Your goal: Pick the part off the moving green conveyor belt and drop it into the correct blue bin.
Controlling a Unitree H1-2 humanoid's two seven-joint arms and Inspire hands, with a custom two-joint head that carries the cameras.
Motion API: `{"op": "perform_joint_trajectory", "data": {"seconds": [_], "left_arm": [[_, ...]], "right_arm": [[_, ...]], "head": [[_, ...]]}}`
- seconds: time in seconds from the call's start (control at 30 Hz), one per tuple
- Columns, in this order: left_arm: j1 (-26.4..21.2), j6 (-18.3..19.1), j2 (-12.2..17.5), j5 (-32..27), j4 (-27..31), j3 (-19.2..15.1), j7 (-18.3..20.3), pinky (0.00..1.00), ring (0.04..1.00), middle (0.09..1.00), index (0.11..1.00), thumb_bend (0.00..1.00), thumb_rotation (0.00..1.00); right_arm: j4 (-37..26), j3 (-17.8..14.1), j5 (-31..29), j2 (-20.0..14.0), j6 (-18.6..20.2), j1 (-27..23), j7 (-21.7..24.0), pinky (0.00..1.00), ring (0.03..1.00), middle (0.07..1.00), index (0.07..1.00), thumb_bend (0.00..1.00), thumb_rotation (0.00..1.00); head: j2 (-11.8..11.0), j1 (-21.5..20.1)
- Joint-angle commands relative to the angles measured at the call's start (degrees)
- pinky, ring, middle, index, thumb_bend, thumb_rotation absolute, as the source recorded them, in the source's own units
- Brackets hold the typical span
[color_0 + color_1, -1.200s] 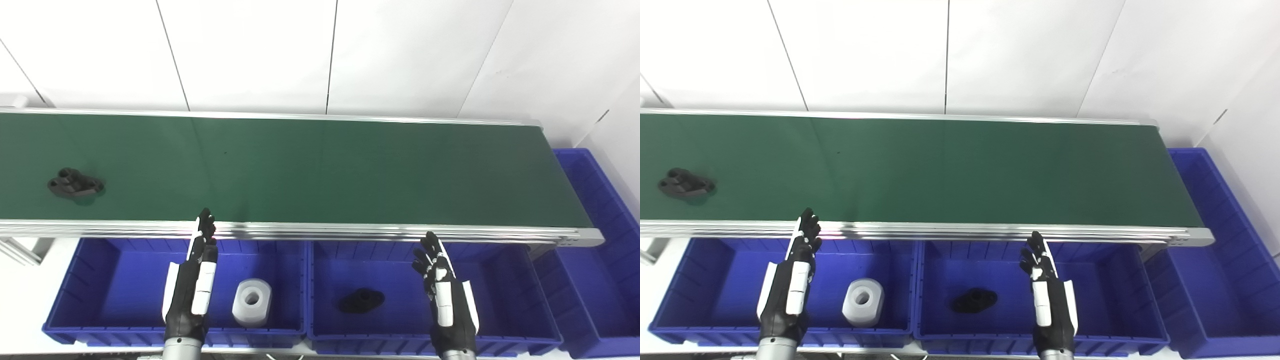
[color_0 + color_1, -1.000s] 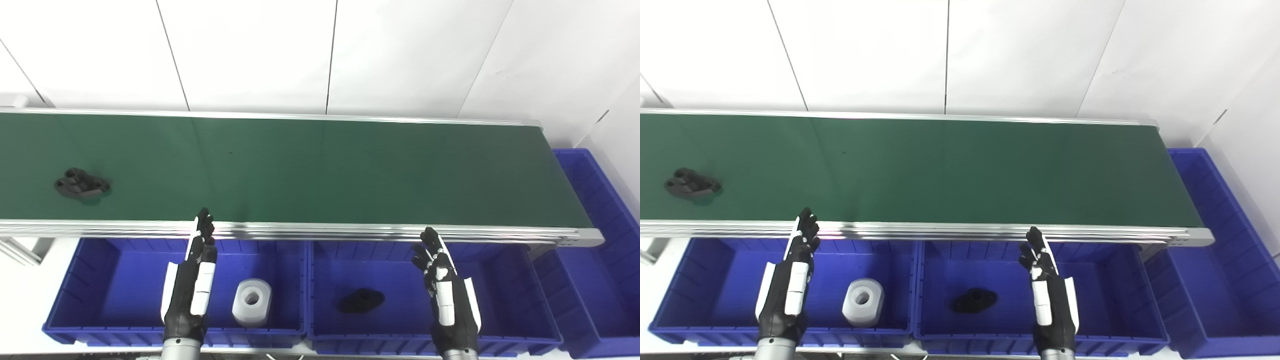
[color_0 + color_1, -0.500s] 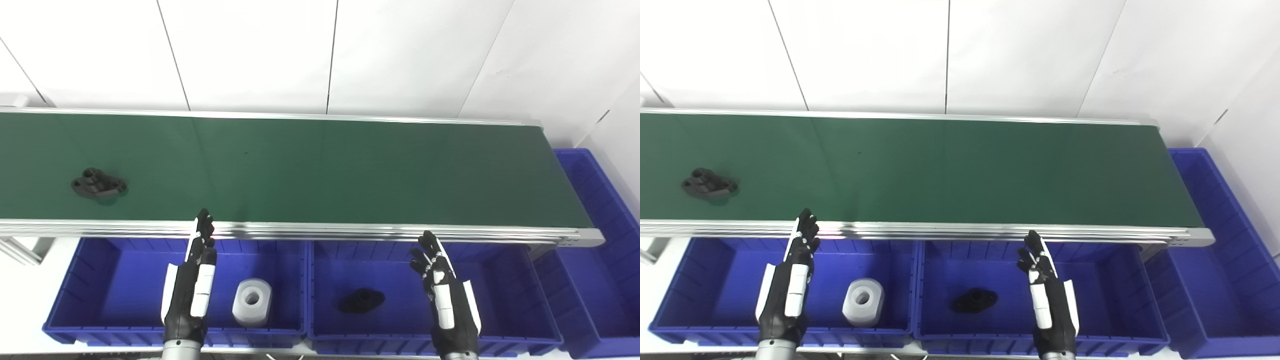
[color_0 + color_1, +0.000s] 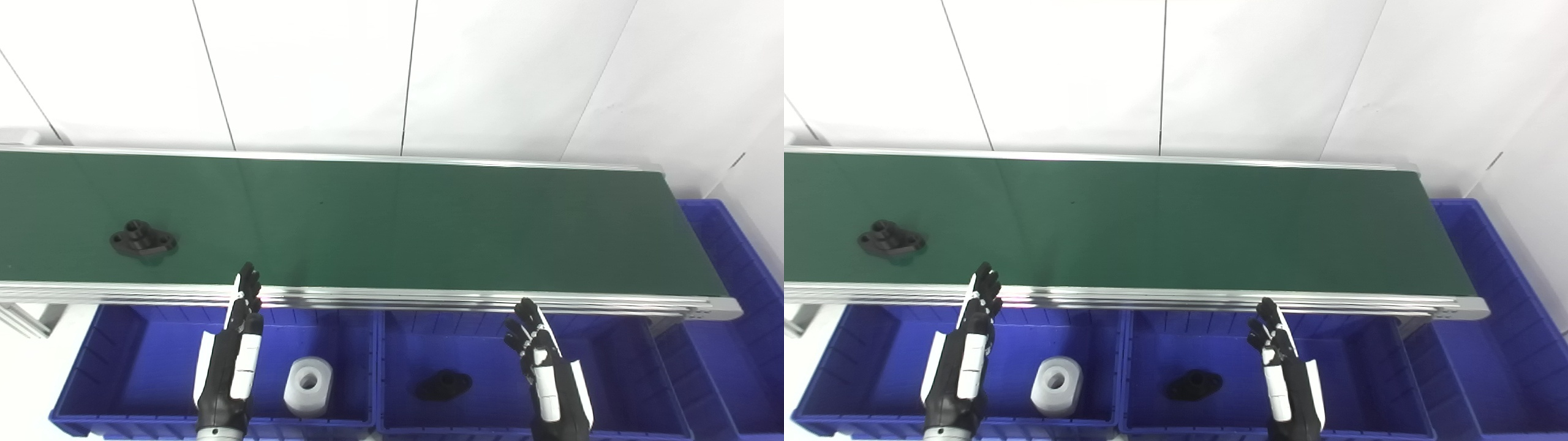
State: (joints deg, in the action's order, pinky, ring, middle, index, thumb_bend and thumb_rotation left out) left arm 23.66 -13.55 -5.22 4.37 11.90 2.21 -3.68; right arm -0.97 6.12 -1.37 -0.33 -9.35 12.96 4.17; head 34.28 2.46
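Both hands are hanging over the blue bins with fingers stretched out and apart, holding nothing. Left hand (image 4: 229,361) is reaching over the left bin (image 4: 98,392), its fingertips (image 4: 249,278) pointing toward the near aluminium rail (image 4: 429,299) of the conveyor and overlapping it in the view. Right hand (image 4: 548,373) is hovering over the middle bin (image 4: 625,380), its fingertips overlapping the same rail in the view.

On the green conveyor belt (image 4: 429,226) the black part (image 4: 143,240) — a flat flanged piece with holes — is lying toward the left end, nearer the near edge than the far one, to the left of the left hand and well apart from it.

Inside the left bin a white cylinder (image 4: 308,378) with a centre hole is standing just right of the left hand. Inside the middle bin a second black flanged piece (image 4: 443,385) is resting on the floor, between the two hands and closer to the right one. A third blue bin (image 4: 741,343) is sitting past the right end of the belt — only partly in view.
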Motion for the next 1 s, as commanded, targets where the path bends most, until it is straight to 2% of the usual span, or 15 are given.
{"op": "perform_joint_trajectory", "data": {"seconds": [0.0, 0.17, 0.33, 0.37, 0.4, 0.43, 0.47, 0.5, 0.53, 0.57, 0.6, 0.63, 0.7, 0.8, 0.97], "left_arm": [[0.21, -2.20, -0.22, 0.82, 0.74, -0.10, -0.68, 1.00, 0.989, 1.000, 1.000, 0.54, 1.00], [0.25, -3.45, 0.11, 0.27, 0.44, 0.45, -0.07, 1.00, 0.999, 1.000, 1.000, 0.54, 1.00], [0.51, -3.34, -0.02, 1.16, 0.40, 0.70, -0.32, 1.00, 0.997, 1.000, 1.000, 0.54, 1.00], [0.45, -3.68, -0.22, 1.54, -0.02, 0.77, -0.56, 1.00, 0.996, 1.000, 1.000, 0.54, 1.00], [0.40, -3.96, -0.34, 1.56, -0.30, 0.84, -0.61, 1.00, 0.994, 1.000, 1.000, 0.54, 1.00], [0.24, -4.54, -0.56, 1.72, -1.00, 0.97, -0.76, 1.00, 0.997, 1.000, 1.000, 0.55, 1.00], [0.10, -5.13, -0.76, 2.08, -1.57, 0.99, -1.04, 1.00, 0.999, 1.000, 1.000, 0.56, 1.00], [-0.20, -6.02, -1.17, 2.79, -2.81, 0.96, -1.66, 1.00, 0.982, 0.994, 1.000, 0.58, 0.99], [-0.41, -6.70, -1.47, 3.34, -3.71, 0.91, -2.12, 0.99, 0.972, 0.988, 1.000, 0.59, 0.97], [-0.79, -7.52, -1.89, 4.71, -5.17, 0.88, -3.01, 0.99, 0.971, 0.987, 1.000, 0.59, 0.97], [-1.06, -8.07, -2.16, 5.65, -6.16, 0.88, -3.63, 0.97, 0.955, 0.975, 1.000, 0.59, 0.97], [-1.40, -8.57, -2.51, 6.71, -7.29, 0.91, -4.34, 0.95, 0.947, 0.969, 1.000, 0.59, 0.97], [-1.88, -9.31, -2.99, 8.12, -9.14, 0.82, -5.45, 0.91, 0.925, 0.955, 1.000, 0.59, 0.96], [-2.33, -10.02, -3.59, 8.64, -11.31, 0.46, -6.66, 0.86, 0.902, 0.946, 0.984, 0.62, 0.90], [-2.25, -10.19, -4.77, 8.54, -10.92, 0.75, -7.41, 0.83, 0.886, 0.930, 0.973, 0.57, 0.87]], "right_arm": [[-1.34, 0.19, 0.01, 0.09, -1.75, -0.55, 0.45, 0.88, 0.903, 0.941, 0.951, 0.79, 0.93], [0.89, 0.25, 1.25, -0.23, -4.07, -1.82, 0.25, 0.89, 0.911, 0.948, 0.956, 0.78, 0.95], [2.65, 0.01, 0.89, -0.20, -5.47, -2.48, 0.34, 0.89, 0.912, 0.949, 0.956, 0.79, 0.95], [3.12, -0.08, 0.61, -0.34, -5.84, -2.57, 0.53, 0.89, 0.913, 0.949, 0.956, 0.79, 0.95], [3.37, -0.12, 0.55, -0.45, -6.02, -2.61, 0.60, 0.89, 0.914, 0.949, 0.956, 0.79, 0.95], [3.99, -0.28, 0.38, -0.66, -6.47, -2.73, 0.70, 0.89, 0.914, 0.949, 0.956, 0.79, 0.95], [4.40, -0.42, 0.17, -0.75, -6.79, -2.80, 0.76, 0.89, 0.913, 0.949, 0.956, 0.79, 0.95], [5.35, -0.68, -0.12, -1.00, -7.43, -3.02, 0.90, 0.89, 0.915, 0.950, 0.956, 0.79, 0.96], [6.05, -0.88, -0.33, -1.16, -7.91, -3.18, 1.03, 0.89, 0.917, 0.951, 0.956, 0.78, 0.96], [7.35, -1.21, -0.84, -1.47, -8.72, -3.57, 1.32, 0.89, 0.917, 0.951, 0.956, 0.78, 0.96], [8.27, -1.46, -1.19, -1.68, -9.31, -3.86, 1.56, 0.90, 0.921, 0.955, 0.960, 0.78, 0.96], [9.52, -1.72, -1.71, -2.08, -9.98, -4.29, 2.00, 0.91, 0.923, 0.957, 0.962, 0.78, 0.97], [11.37, -2.16, -2.65, -2.65, -10.90, -4.96, 2.81, 0.94, 0.936, 0.968, 0.974, 0.77, 0.99], [13.18, -2.80, -4.23, -3.18, -11.54, -5.74, 3.87, 0.98, 0.963, 0.989, 0.998, 0.76, 1.00], [13.77, -3.74, -6.11, -3.80, -11.29, -6.29, 5.11, 1.00, 0.986, 1.000, 1.000, 0.70, 1.00]], "head": [[0.00, 0.29], [0.10, 0.83], [-1.49, 1.97], [-2.70, 3.19], [-2.70, 3.19], [-4.39, 5.17], [-4.39, 5.17], [-6.71, 7.61], [-6.71, 7.61], [-9.32, 10.21], [-9.32, 10.21], [-11.04, 12.15], [-12.13, 13.48], [-12.75, 14.61], [-12.34, 16.08]]}}
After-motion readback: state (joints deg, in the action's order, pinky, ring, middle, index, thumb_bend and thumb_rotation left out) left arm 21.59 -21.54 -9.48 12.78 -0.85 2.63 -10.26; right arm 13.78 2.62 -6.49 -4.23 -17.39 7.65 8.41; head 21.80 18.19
